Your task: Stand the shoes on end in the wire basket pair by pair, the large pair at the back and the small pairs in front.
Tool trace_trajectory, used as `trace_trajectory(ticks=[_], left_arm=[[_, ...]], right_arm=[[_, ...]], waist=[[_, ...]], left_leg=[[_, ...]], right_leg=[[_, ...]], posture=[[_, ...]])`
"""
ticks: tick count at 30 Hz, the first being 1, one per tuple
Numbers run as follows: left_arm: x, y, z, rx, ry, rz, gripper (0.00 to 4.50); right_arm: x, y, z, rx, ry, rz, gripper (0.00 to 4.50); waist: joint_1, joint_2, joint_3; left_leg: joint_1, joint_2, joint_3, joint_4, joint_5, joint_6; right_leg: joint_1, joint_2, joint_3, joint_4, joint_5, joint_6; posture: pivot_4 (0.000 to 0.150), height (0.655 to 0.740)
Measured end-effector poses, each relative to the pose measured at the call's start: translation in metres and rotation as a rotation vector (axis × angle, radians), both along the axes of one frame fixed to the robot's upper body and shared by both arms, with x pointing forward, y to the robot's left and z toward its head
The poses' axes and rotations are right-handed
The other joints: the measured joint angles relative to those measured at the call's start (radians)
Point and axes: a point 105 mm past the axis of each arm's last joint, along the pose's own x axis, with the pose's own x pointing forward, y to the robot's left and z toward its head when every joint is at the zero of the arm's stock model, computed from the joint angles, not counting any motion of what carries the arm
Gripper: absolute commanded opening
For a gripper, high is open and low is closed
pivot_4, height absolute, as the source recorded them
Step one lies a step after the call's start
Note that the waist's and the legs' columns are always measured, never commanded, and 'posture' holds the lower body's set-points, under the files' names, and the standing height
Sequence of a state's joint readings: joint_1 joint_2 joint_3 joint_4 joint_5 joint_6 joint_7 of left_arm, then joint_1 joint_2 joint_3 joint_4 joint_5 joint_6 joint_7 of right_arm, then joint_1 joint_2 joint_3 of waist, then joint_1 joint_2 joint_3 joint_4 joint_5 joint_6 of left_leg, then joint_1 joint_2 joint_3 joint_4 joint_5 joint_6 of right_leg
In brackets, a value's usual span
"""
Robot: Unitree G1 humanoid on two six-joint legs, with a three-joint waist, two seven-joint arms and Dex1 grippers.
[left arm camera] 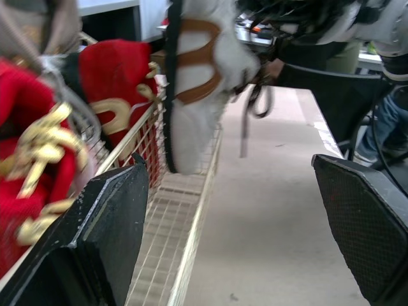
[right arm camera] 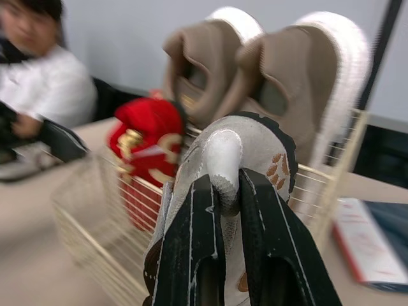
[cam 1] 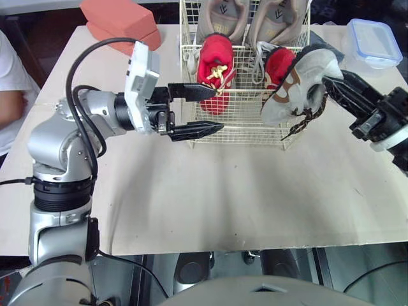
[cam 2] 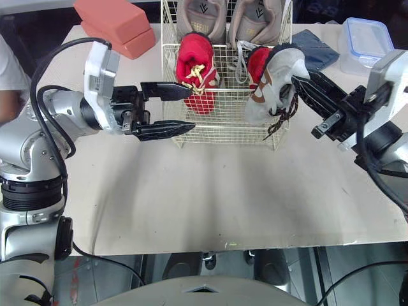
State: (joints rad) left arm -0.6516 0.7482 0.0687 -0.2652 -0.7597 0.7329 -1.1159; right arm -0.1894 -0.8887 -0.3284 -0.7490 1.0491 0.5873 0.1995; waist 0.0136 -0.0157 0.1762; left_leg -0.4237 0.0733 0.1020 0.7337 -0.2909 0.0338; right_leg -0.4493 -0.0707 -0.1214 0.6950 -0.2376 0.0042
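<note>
The wire basket [cam 1: 237, 131] stands at the back middle of the table. A large taupe pair [cam 1: 220, 16] stands on end along its back. Two small red shoes [cam 1: 215, 70] with gold laces stand in front of them. My right gripper [cam 1: 326, 83] is shut on the heel of a small grey-white shoe [cam 1: 296, 86] with brown trim. The shoe hangs toe down at the basket's front right corner, its dark laces dangling outside the front wall. My left gripper [cam 1: 218, 109] is open and holds nothing, its fingertips at the basket's front left corner beside the left red shoe.
Salmon blocks [cam 1: 121, 22] lie at the back left. A clear box with a blue rim [cam 1: 373, 41] and a dark blue flat item [cam 2: 312, 48] sit at the back right. A person's white sleeve [cam 1: 9, 83] is at the left edge. Bare table [cam 1: 223, 197] lies in front of the basket.
</note>
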Motion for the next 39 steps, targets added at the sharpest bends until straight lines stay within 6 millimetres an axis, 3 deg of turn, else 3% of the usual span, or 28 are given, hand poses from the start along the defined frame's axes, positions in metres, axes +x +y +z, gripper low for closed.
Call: trace_trajectory(ticks=[5,13,14,15,18,22,33,36,39], left_arm=[[0.001,0.001,-0.002,0.012,0.023,0.019,4.43],[0.001,0.002,-0.006,0.017,0.022,0.036,4.43],[0.001,0.003,-0.008,0.023,0.024,0.042,4.5],[0.001,0.004,-0.009,0.026,0.027,0.046,4.5],[0.001,0.005,-0.01,0.028,0.025,0.049,4.5],[0.002,0.006,-0.01,0.034,0.02,0.056,4.5],[0.01,0.033,-0.01,0.057,-0.002,0.153,4.5],[0.014,0.043,-0.01,0.05,-0.005,0.191,4.5],[0.022,0.066,-0.01,0.037,-0.006,0.277,4.5]], right_arm=[[0.007,0.006,-0.031,-0.127,0.084,-0.023,0.0],[0.015,0.011,-0.034,-0.165,0.057,-0.059,0.0],[0.017,0.01,-0.034,-0.17,0.056,-0.067,0.73],[0.017,0.01,-0.035,-0.17,0.061,-0.071,1.03],[0.021,0.007,-0.046,-0.131,0.133,-0.074,2.58],[0.022,0.003,-0.046,-0.103,0.164,-0.068,4.39],[0.004,-0.019,-0.005,0.02,0.094,0.052,4.39],[-0.01,-0.006,0.006,0.064,0.081,0.199,4.39],[-0.027,0.022,0.01,0.093,0.067,0.382,4.39]], waist=[[0.001,0.0,0.0],[0.001,-0.001,-0.001],[0.001,-0.001,-0.001],[0.001,-0.001,-0.001],[0.001,-0.002,-0.001],[0.001,-0.002,-0.001],[0.002,-0.002,0.0],[0.0,-0.002,0.0],[-0.003,-0.002,0.0]], left_leg=[[-0.001,0.0,0.0,0.0,0.0,0.0],[0.001,0.0,0.0,0.001,0.0,0.0],[0.001,0.0,0.0,0.001,0.0,0.0],[0.001,0.0,0.0,0.001,0.0,0.0],[0.001,0.0,0.0,0.001,0.0,0.0],[0.001,0.0,0.0,0.001,0.0,0.0],[0.0,0.0,-0.001,0.0,0.0,0.0],[0.001,0.0,-0.001,0.0,0.0,0.0],[0.002,0.0,0.0,-0.001,0.0,0.0]], right_leg=[[0.0,0.0,0.0,0.0,0.0,0.0],[0.001,0.0,0.0,0.0,0.0,0.0],[0.001,0.0,0.0,0.0,0.0,0.0],[0.001,0.0,0.0,0.0,0.0,0.0],[0.001,0.0,0.0,0.0,0.0,0.0],[0.001,0.0,0.0,0.0,0.0,0.0],[0.001,0.0,-0.001,0.0,0.0,0.0],[0.001,0.0,0.0,0.0,0.0,0.0],[0.001,0.0,0.0,0.0,0.0,0.0]], posture=[[0.15,0.686],[0.15,0.686],[0.15,0.686],[0.15,0.686],[0.15,0.686],[0.15,0.686],[0.15,0.686],[0.15,0.686],[0.15,0.686]])
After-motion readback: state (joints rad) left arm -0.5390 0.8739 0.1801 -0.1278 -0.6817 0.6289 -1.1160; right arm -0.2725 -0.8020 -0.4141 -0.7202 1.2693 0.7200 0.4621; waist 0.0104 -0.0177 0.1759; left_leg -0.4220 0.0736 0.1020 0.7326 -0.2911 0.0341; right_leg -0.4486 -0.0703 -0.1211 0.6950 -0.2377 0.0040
